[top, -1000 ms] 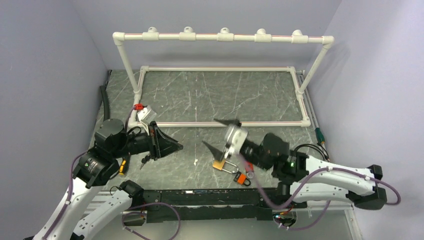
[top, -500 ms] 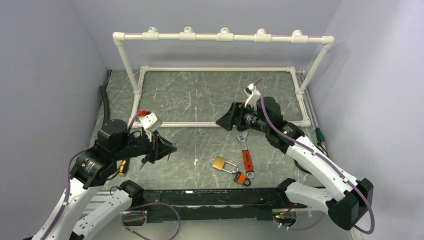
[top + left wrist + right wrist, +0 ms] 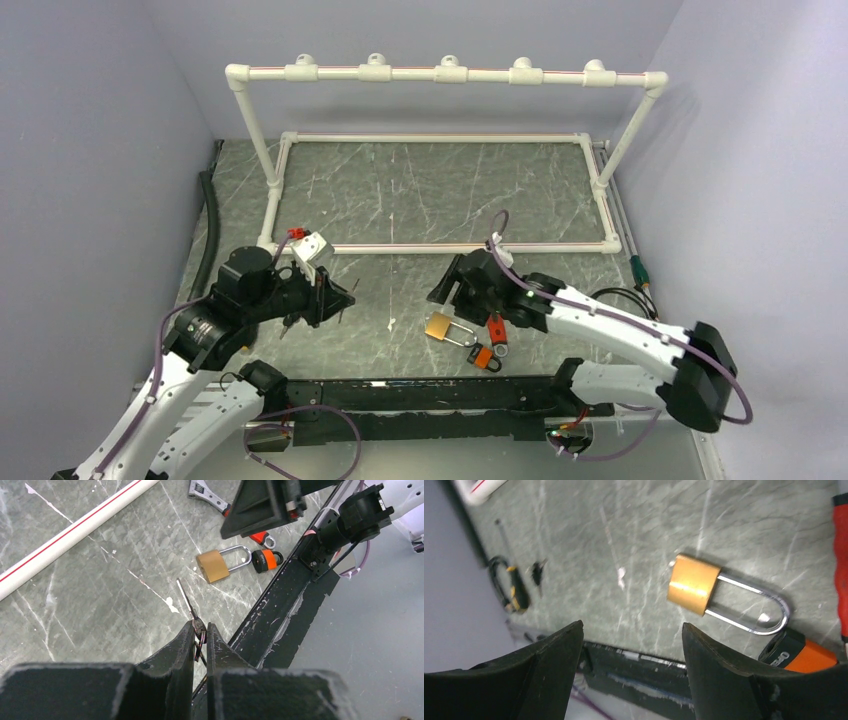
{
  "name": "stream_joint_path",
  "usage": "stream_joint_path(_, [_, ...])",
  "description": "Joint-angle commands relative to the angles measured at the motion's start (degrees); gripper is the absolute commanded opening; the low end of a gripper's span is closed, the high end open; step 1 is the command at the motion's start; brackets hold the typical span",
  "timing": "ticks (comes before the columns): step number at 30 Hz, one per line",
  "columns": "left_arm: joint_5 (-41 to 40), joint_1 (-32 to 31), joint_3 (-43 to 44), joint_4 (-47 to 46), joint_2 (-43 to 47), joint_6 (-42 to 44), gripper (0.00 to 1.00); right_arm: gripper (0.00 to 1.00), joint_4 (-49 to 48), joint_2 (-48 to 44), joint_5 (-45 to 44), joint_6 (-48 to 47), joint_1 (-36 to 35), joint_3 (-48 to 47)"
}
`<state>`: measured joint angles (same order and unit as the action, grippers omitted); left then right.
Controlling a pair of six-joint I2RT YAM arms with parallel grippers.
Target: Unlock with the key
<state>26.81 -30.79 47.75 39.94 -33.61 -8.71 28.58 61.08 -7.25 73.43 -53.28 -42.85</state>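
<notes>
Left pincer (image 3: 200, 630) tight on the key (image 3: 187, 600); right pincer (image 3: 631, 627) wide apart, over the brass padlock (image 3: 693, 584).

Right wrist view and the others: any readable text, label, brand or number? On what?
On the orange padlock: white lettering on its black end, too blurred to read in the right wrist view and too small in the left wrist view.
On the brass padlock: no marking shows.
On the red-handled wrench: nothing legible.
On the key in the left hand: no stamp can be made out.
Nothing can be quoted.
</notes>
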Motion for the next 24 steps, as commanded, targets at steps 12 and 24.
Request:
stream_joint_path(12, [-2.7,-0.8,-0.4,-2.9,-0.3,0.2,0.0,0.74,8.2,25.1,-11.1,6.8,-5.1,-11.6])
stream_joint_path(24, [-4.0,-1.5,-0.5,-2.7,-1.0,0.3,0.0,0.66,10.5,31.3,-11.5,5.1,-6.4,-14.0])
